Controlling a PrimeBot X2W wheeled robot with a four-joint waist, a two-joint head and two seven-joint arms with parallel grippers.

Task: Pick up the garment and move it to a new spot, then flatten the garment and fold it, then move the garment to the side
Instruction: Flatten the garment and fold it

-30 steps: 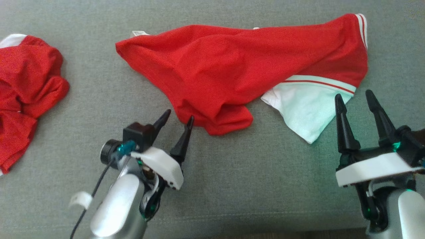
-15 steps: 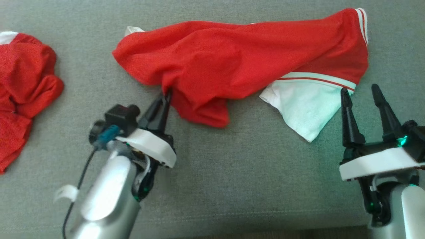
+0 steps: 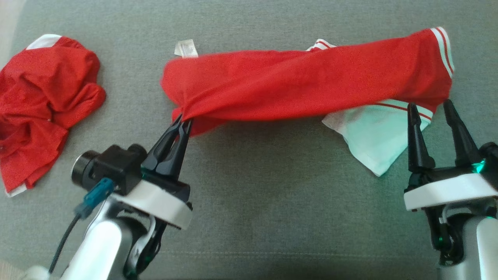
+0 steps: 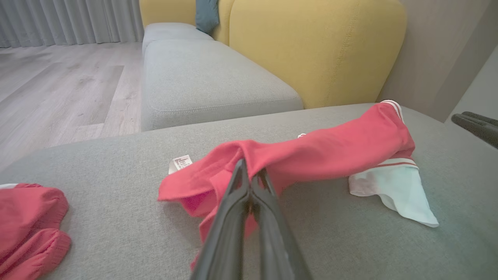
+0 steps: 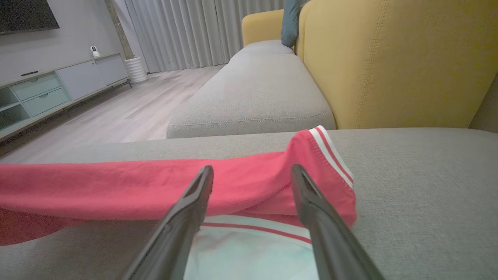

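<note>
The pick-up is under way: the left pincer (image 3: 182, 121) is clamping the left end of the red garment (image 3: 303, 85), which is lying stretched across the grey sofa seat (image 3: 272, 194). The right pincer (image 3: 429, 103) is hovering wide beside its right end, probably needing to grasp there next.

Grey cushion (image 3: 272, 202): red-white garment (image 3: 311, 81), crumpled red garment (image 3: 42, 97).

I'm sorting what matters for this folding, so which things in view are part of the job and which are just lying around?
In the job: red garment with striped trim; left gripper, jaws shut on its edge; right gripper, jaws open near its white part; grey cushion underneath.
Lying about: crumpled red heap at the left; yellow sofa back; teal pillow.
</note>
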